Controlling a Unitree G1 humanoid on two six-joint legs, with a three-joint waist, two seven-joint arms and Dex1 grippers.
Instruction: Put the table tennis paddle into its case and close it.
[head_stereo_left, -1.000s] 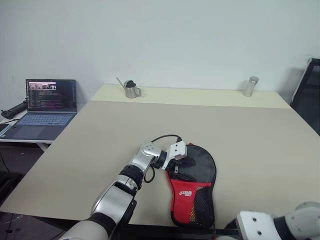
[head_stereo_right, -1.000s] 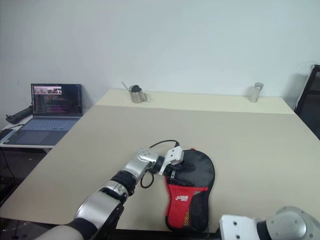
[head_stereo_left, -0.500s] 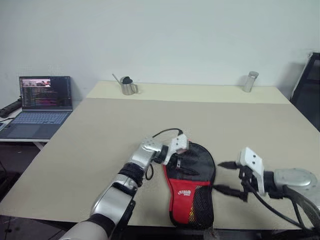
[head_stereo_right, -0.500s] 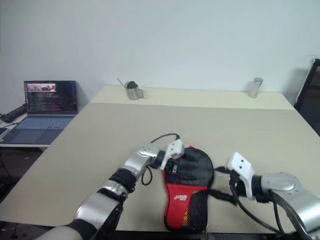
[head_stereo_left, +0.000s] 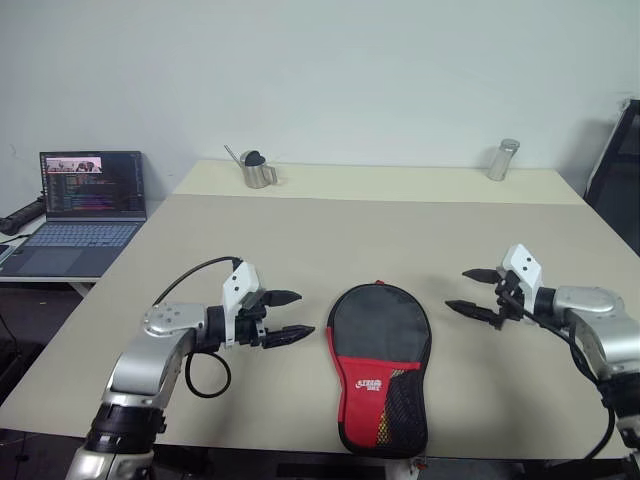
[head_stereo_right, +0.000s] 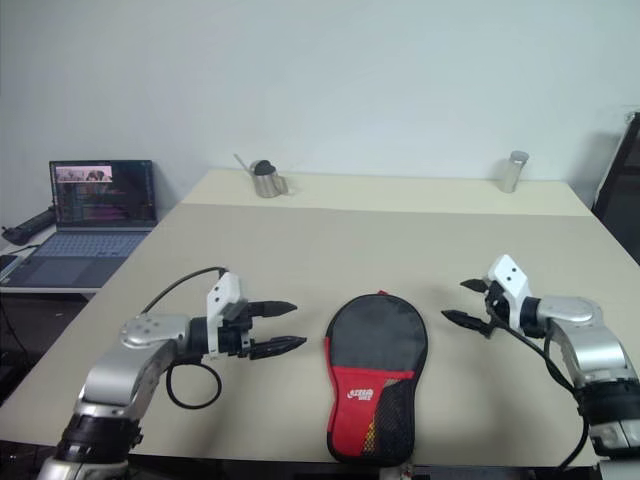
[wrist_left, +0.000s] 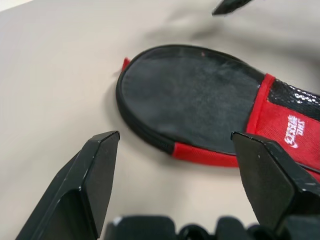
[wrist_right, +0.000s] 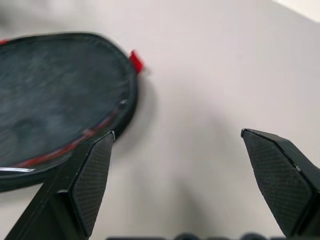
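Left tool (head_stereo_left: 282, 318) off case now, pulled back to nine o'clock side, jaws wide, empty. Case (head_stereo_left: 381, 362) flat on counter (head_stereo_left: 300, 240) at centre, near front edge, round end toward twelve; looks closed, paddle not visible, presumably inside. Right tool (head_stereo_left: 470, 291) swung in at three o'clock, jaws wide, empty. Both clear: task looks done, or zip check pending.
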